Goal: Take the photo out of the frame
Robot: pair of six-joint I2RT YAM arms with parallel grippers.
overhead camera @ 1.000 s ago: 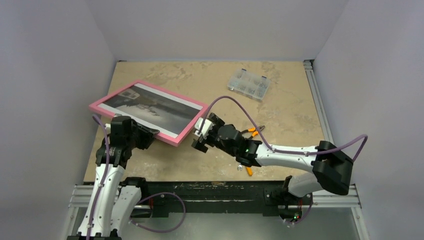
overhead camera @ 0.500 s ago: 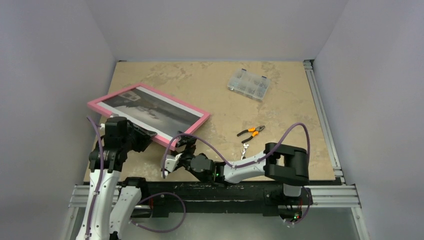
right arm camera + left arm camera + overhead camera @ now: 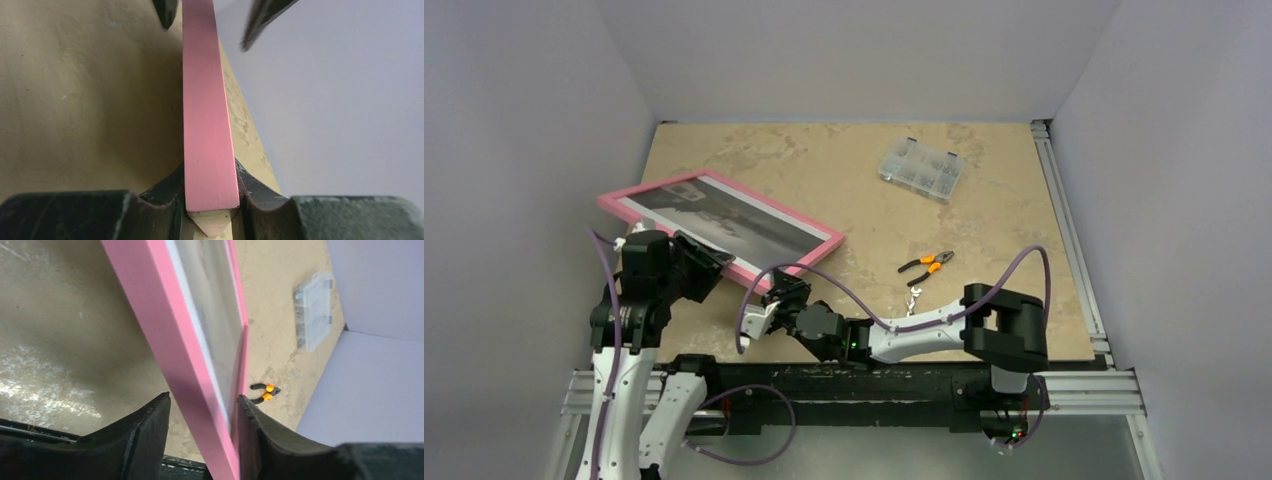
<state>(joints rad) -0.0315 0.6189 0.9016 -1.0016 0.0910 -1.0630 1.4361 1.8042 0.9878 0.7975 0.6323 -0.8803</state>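
- The photo [image 3: 724,222], a dim grey print with white margins, sits inside the pink frame [image 3: 162,315], face up, over the left side of the worktop [image 3: 984,230].
- The frame is tilted and held up in the air. The left wrist view shows bare worktop beneath it, and from above its far left corner reaches out past the worktop's left edge.
- The left tool [image 3: 202,397] has let go of the frame's near long rail. The rail runs up between its two fingers [image 3: 145,430], which are opening with one on each side of it.
- The right tool [image 3: 209,167] has hold of the frame by its near right corner. Its fingers [image 3: 260,195] press against both sides of the pink edge, with no gap showing on either side.
- The right arm lies low along the worktop's near edge, with its forearm stretched leftward toward the frame.
- In the right wrist view the pink edge runs straight away from the camera. Two dark tips flank it at the top of the picture, too blurred to identify.
- Orange-handled pliers [image 3: 927,264] lie on the worktop right of the frame, well apart from it.
- A small silvery item [image 3: 914,298] lies just nearer than the pliers, too small to identify.
- A clear parts box [image 3: 921,168] sits toward the far right corner.
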